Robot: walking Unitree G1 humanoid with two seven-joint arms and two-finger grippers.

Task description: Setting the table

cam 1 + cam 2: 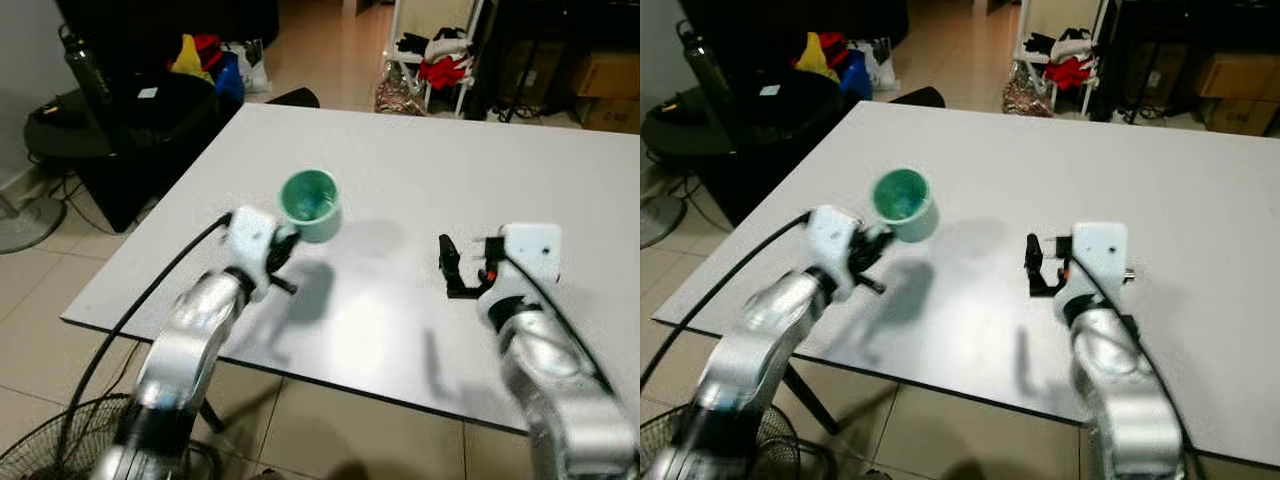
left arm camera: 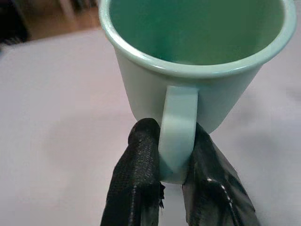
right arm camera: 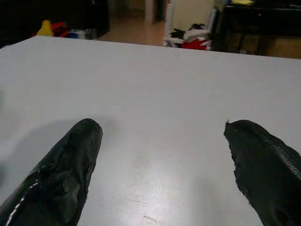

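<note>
A mint green mug (image 1: 311,204) is held above the white table (image 1: 420,170), near its left front part. My left gripper (image 1: 284,246) is shut on the mug's handle (image 2: 177,134); both black fingers (image 2: 137,179) pinch the handle from either side. The mug is upright and looks empty inside. My right gripper (image 1: 452,267) hovers over the table, open, with nothing between its fingertips (image 3: 70,165).
The table's front edge (image 1: 300,375) runs just below both arms. A fan (image 1: 60,440) stands on the tiled floor at the front left. Dark furniture with a bottle (image 1: 85,65) sits to the left; a rack with clothes (image 1: 440,50) stands beyond the table.
</note>
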